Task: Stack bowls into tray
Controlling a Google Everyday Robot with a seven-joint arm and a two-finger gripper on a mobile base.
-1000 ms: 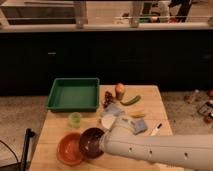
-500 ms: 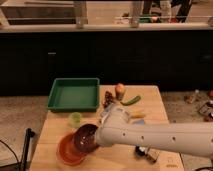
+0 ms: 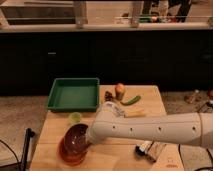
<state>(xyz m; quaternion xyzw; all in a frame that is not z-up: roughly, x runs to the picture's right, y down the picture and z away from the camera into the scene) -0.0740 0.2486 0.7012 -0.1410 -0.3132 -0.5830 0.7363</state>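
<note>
Task status — partial. The tray [image 3: 74, 93] stands at the far left of the counter [image 3: 150, 120], and its floor shows no bowl in it.

Position of the task items:
- The orange bowl [image 3: 66, 156] rests on the near left corner of the counter, well apart from the tray.
- The maroon bowl [image 3: 75, 137] is held over the orange bowl, not yet nested in it. Only the orange rim shows, below and to the left.
- A small green cup [image 3: 75, 118] stands between the bowls and the tray. It is not part of the task.

Gripper: the arm [image 3: 150, 131] reaches in from the right across the near half of the counter. The gripper [image 3: 90, 141] is at the right-hand rim of the maroon bowl, holding it. The end of the arm covers it, but it is still clamped on the rim.

Judgement: the bowl-to-bowl stacking looks nearly done. What remains after it is the transfer — the stacked pair must go past the green cup and be set down inside the tray rims.
</note>
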